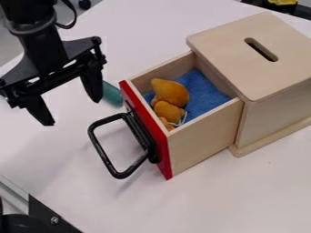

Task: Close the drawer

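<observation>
The gripper point(72, 113) hangs at the upper left, its two black fingers spread apart with nothing between them. It is left of the drawer and touches neither the front nor the handle. The wooden drawer point(203, 141) stands pulled out of its box point(276, 107), with a red front point(147, 129) facing left. A black loop handle point(104, 154) sticks out from that front toward the lower left. Inside the drawer lie an orange-brown plush toy point(170, 92) and a blue cloth point(206, 95).
A teal cylindrical object point(112, 93) lies on the white table point(200, 200) behind the red front, close to the gripper's right finger. Dark metal parts point(45, 214) sit at the lower left edge. Something yellow and black point(283, 3) is at the top right.
</observation>
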`<action>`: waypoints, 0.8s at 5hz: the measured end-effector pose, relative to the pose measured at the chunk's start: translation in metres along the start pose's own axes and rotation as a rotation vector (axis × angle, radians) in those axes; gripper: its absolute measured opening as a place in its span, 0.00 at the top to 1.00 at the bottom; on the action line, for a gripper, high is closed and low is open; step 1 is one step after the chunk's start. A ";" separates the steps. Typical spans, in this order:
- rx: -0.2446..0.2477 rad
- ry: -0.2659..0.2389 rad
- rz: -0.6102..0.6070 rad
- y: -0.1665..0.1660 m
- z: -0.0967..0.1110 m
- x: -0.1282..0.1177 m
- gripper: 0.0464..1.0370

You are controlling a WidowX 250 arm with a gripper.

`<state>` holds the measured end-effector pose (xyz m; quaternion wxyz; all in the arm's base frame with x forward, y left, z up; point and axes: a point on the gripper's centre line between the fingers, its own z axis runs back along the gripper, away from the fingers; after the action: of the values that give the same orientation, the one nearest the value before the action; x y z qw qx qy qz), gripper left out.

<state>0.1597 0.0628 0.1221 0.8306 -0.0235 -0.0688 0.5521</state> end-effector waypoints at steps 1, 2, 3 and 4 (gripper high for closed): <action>0.009 0.013 0.002 0.002 -0.003 -0.003 0.04; -0.048 0.017 -0.253 0.005 -0.004 -0.002 0.04; -0.055 0.000 -0.429 0.006 -0.006 0.000 0.04; -0.078 0.015 -0.661 0.003 -0.015 0.000 0.04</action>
<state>0.1586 0.0645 0.1069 0.9637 -0.0356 -0.0879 0.2496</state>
